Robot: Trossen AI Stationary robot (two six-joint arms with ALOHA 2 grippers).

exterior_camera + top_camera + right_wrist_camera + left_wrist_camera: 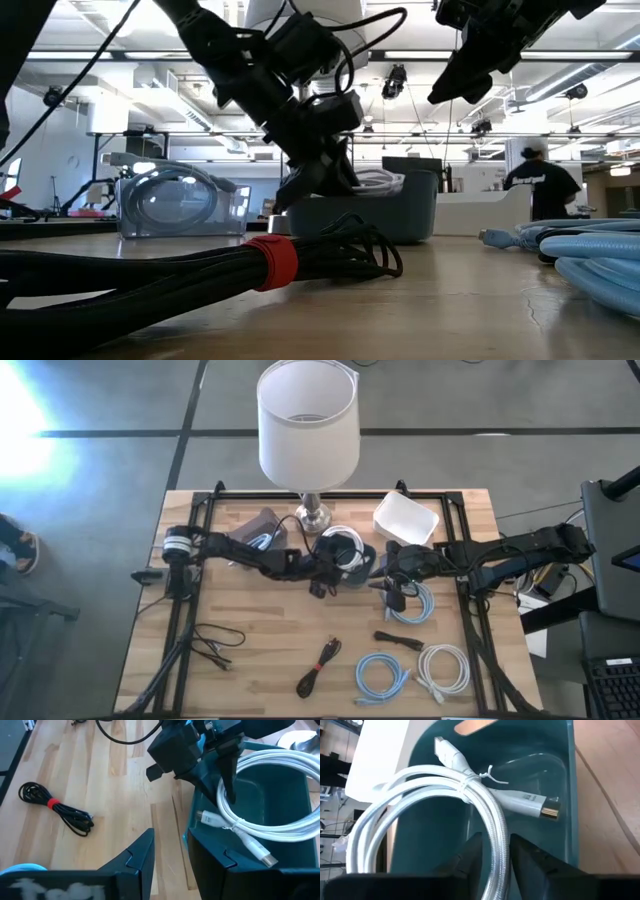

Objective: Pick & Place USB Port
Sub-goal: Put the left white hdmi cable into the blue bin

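The left gripper is positioned over the near rim of the teal bin, fingers pointing down into it. A loop of the coiled white USB cable passes between its two fingers. The fingers stand a narrow gap apart on either side of the braided cord; whether they are pressing on it or have just let go cannot be told. The rest of the coil extends ahead of the fingers into the bin, bound at one point by a thin white tie. Both connector ends lie beyond the fingertips: the USB-A plug, with its metal shell showing, rests against the inner wall of the bin, and the second connector points toward the far rim.

The right gripper hovers just beside the teal bin, on the side opposite the lamp base. Its fingers are spread to a moderate gap with nothing between them; below the gap is bare wooden table and the bin's edge.

Farther out from the right gripper, a black cable bundle with a red band lies on the table. A light blue cable coil and a second white coil lie at the table's front edge, well apart from both grippers.
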